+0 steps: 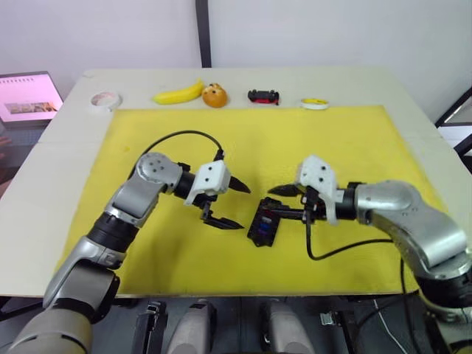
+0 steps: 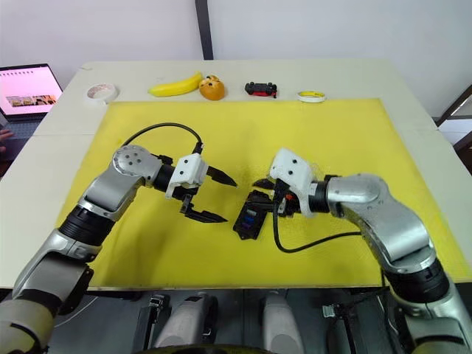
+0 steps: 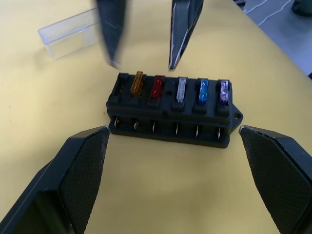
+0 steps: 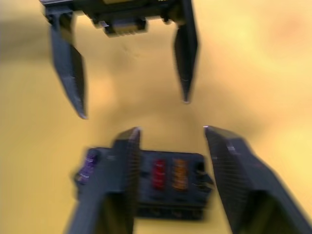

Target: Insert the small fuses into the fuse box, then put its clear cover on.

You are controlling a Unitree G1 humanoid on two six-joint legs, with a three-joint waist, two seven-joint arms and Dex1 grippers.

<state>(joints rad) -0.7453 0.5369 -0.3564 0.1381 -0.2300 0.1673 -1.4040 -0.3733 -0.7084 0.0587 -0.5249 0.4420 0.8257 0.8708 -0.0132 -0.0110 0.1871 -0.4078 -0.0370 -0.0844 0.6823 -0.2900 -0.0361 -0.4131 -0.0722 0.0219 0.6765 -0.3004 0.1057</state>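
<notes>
While our left claw stands spread, the fuse box (image 3: 173,113) sits between left gripper (image 1: 230,203) and right gripper (image 1: 290,203); the clear cover (image 3: 73,36), cut off at frame edge, lies beyond the right fingers (image 3: 183,31).

A robot test bench in a lab or office room is showing here. A pale table (image 1: 44,221) is standing against a plain white wall (image 1: 310,29) with a dark vertical strip (image 1: 203,33), and a yellow mat (image 1: 310,140) is covering its middle. Props are lining the far edge: tape roll (image 1: 105,100), banana (image 1: 179,94), toy car (image 1: 263,96). A laptop (image 1: 28,97) is glowing at the left.
</notes>
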